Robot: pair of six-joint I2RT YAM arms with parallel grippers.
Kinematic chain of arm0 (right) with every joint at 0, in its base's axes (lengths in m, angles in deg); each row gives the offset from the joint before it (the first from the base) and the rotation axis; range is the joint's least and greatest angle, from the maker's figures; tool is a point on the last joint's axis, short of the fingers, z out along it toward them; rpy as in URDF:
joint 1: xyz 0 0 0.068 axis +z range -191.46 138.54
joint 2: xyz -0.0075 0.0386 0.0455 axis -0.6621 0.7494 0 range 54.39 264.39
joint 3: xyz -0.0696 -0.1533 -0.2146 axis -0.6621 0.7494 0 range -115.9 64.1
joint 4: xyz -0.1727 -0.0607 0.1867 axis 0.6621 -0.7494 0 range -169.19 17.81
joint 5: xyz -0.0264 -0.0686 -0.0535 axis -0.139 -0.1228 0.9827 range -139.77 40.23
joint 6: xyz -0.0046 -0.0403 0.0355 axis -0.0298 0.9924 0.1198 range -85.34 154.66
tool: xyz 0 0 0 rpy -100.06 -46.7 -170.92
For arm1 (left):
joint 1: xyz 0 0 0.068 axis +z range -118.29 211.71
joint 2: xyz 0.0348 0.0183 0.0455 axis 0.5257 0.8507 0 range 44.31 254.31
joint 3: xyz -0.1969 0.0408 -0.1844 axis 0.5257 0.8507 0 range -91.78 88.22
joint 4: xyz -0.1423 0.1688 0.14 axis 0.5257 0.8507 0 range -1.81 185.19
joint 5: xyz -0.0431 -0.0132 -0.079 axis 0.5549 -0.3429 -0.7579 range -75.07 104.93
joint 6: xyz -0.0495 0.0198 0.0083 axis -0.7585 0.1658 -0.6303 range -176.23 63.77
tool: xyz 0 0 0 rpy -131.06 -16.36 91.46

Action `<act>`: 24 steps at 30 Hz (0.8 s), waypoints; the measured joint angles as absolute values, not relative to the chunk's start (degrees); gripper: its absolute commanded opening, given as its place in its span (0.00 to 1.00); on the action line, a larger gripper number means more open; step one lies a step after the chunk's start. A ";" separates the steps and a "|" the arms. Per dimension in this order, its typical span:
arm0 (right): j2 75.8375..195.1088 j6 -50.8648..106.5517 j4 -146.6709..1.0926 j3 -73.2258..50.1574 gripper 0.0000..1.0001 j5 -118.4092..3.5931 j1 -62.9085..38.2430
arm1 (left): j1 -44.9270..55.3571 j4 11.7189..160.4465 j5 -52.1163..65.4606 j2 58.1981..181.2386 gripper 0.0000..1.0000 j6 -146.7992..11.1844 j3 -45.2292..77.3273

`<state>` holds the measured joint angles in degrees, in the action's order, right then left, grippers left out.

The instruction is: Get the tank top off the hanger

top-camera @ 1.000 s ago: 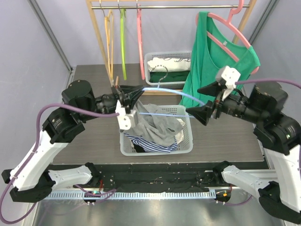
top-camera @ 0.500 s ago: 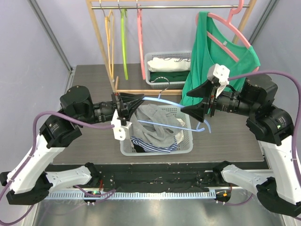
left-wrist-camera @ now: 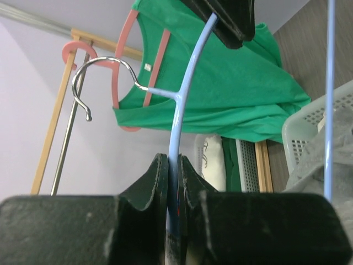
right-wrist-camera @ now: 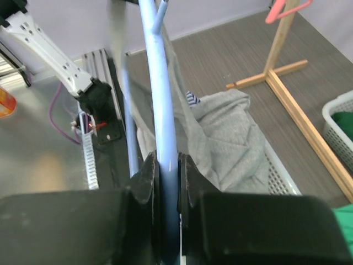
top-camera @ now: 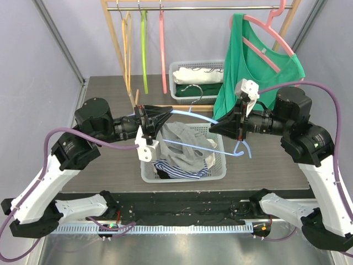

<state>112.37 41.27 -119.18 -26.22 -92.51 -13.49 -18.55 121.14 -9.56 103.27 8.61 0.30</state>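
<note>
The left claw (top-camera: 167,112) is clamped shut on one shoulder of the blue hanger (top-camera: 193,117); its wrist camera shows both fingers pressed flat against the thin plastic. The right claw (top-camera: 213,128) is pinched shut on the hanger's other shoulder, again with no gap at either side of the bar. Between them the hanger is held up in the air, tilted, with its metal hook (top-camera: 190,89) pointing towards the far edge of the desk (top-camera: 107,99).

Directly below it a pale mesh basket (top-camera: 182,178) stands at the middle of the desk's near edge. A grey top (top-camera: 185,141) is heaped inside, over a striped garment (top-camera: 175,168). The top's highest fold rises up between the hanger's bars, and I cannot tell whether any of it still hangs on the plastic.

At the desk's far right corner a green tank top (top-camera: 248,72) hangs on a pink hanger (top-camera: 271,38) from the rail (top-camera: 193,8). A second basket (top-camera: 177,67) of folded clothes sits at the far edge.
</note>
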 measured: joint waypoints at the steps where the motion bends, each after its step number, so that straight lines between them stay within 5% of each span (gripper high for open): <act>1: 111.82 40.75 -118.93 -25.92 0.01 -91.92 -13.34 | -18.59 121.05 -9.56 103.29 0.11 8.65 0.30; 9: 104.32 39.28 -114.98 -21.72 0.01 -85.56 -13.23 | -19.16 113.00 -4.66 102.94 0.43 -0.53 1.48; 11: 103.45 40.00 -114.89 -21.79 0.01 -83.44 -13.25 | -19.18 111.13 -1.65 102.35 0.65 -5.68 1.46; 16: 103.21 42.41 -115.42 -24.28 0.01 -80.01 -13.23 | -19.16 112.20 3.99 98.13 0.88 -18.95 1.35; 24: 106.31 44.42 -116.20 -27.21 0.01 -78.13 -13.23 | -18.39 115.21 5.24 93.48 0.82 -35.06 1.39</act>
